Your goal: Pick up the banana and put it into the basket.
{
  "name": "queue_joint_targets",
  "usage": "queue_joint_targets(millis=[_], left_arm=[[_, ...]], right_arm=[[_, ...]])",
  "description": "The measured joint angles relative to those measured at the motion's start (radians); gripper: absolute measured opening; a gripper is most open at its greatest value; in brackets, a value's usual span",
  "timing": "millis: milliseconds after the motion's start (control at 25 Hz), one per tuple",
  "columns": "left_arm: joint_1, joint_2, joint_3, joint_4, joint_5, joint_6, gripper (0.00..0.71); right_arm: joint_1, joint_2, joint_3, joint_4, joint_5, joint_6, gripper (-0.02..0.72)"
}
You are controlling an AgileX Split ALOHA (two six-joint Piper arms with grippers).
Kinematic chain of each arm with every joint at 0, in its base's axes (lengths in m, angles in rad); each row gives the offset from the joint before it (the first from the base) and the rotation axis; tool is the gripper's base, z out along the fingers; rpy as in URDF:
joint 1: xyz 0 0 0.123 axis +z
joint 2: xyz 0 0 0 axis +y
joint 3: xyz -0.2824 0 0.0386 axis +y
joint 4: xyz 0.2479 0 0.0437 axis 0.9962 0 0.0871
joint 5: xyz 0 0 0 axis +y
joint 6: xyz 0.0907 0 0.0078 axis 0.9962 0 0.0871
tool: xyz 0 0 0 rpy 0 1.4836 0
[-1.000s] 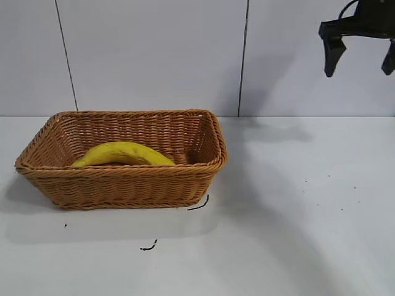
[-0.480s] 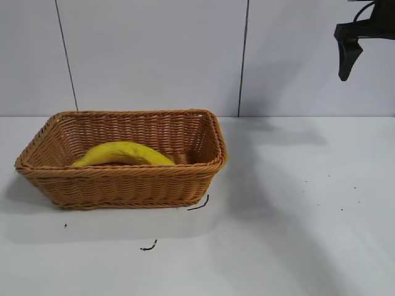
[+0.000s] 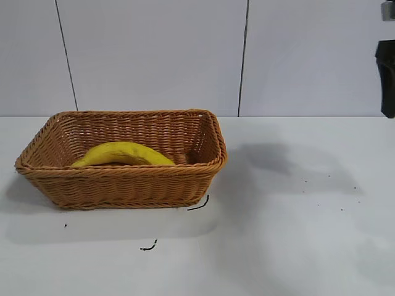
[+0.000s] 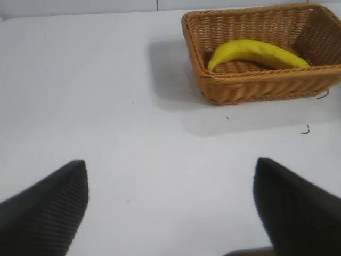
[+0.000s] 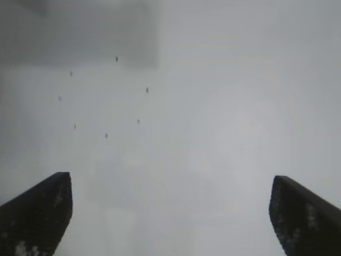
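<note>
Right tool [image 5: 170, 213], jaws wide and empty, has withdrawn to the frame's right edge; I read the banana [image 3: 122, 153] inside the basket [image 3: 123, 185] as task complete.

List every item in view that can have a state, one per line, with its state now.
banana: lying on its side inside the basket, free of both hands.
basket: upright on the table, holding the banana.
left hand: open, empty, above bare table away from the basket.
right hand: open, empty, above bare table; only a dark part of it shows at the exterior view's right edge.
</note>
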State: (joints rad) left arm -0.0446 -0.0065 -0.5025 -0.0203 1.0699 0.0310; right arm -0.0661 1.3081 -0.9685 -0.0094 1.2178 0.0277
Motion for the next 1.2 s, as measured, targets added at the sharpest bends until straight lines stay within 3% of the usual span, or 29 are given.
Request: queue_joint_targets(millis=[360,760,960,1200], left_arm=[[0.000,0.000,0.000,0.000,0.000,0.000,0.635],[0.000,0.000,0.000,0.000,0.000,0.000,0.635],[0.000,0.000,0.000,0.000,0.000,0.000,0.635],[0.000,0.000,0.000,0.000,0.000,0.000,0.635]], right_arm=[[0.000,-0.491,0.275,0.001,-0.013,-0.035,0.689],[0.000,-1.124,0.428,0.009,-0.072,-0.062,0.689],[0.000,-1.240,0.461,0.022,-0.159,-0.053,0.689],[0.000,-1.245,0.473,0.030,-0.184,-0.051,0.689]])
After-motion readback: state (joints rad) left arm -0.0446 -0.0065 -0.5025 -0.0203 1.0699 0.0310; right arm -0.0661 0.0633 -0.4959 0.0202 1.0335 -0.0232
